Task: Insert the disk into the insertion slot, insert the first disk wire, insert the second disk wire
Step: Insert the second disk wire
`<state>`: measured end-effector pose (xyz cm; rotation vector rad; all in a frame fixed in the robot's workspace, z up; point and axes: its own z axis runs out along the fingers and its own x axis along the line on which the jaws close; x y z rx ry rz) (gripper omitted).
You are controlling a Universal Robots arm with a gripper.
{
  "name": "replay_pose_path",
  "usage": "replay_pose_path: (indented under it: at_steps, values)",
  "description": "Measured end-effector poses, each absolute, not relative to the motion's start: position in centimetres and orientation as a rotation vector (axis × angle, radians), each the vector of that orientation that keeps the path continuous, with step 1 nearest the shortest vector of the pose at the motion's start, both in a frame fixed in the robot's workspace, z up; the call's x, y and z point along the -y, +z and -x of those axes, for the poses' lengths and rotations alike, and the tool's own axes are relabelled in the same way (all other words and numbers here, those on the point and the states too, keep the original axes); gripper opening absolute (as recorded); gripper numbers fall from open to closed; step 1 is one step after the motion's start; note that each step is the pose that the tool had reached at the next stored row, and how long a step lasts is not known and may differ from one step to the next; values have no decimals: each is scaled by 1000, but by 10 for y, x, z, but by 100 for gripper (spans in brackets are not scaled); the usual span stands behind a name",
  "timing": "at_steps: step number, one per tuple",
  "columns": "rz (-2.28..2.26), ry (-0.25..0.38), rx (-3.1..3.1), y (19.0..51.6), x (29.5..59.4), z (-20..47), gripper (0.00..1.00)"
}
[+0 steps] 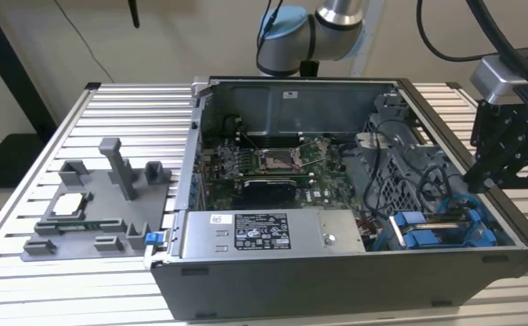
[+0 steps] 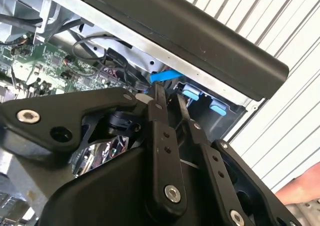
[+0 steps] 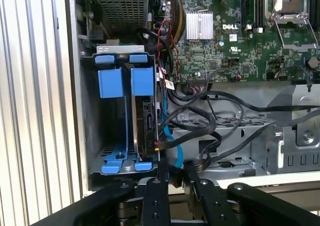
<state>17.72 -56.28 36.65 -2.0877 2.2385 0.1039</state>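
First wrist view: one disk [image 3: 145,131] in the insertion slot [image 3: 111,83]; pincer [image 3: 176,165] open or closed, cannot tell.

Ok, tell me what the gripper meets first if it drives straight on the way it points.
Probably the blue wire just ahead of the gripper, beside the disk seated in the insertion slot; depth is unclear.

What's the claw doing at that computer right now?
Claw at the bay's edge, nearest the blue wire. Disk seated in the insertion slot. Black cables bunched right alongside.
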Motion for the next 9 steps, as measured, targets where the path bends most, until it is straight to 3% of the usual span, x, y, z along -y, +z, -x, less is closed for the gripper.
replay_pose_path:
  at_steps: [1,9]
  values:
    - [2088,104,-2238,366,563,-177,0]
    - [2086,107,-2237,367,563,-177,0]
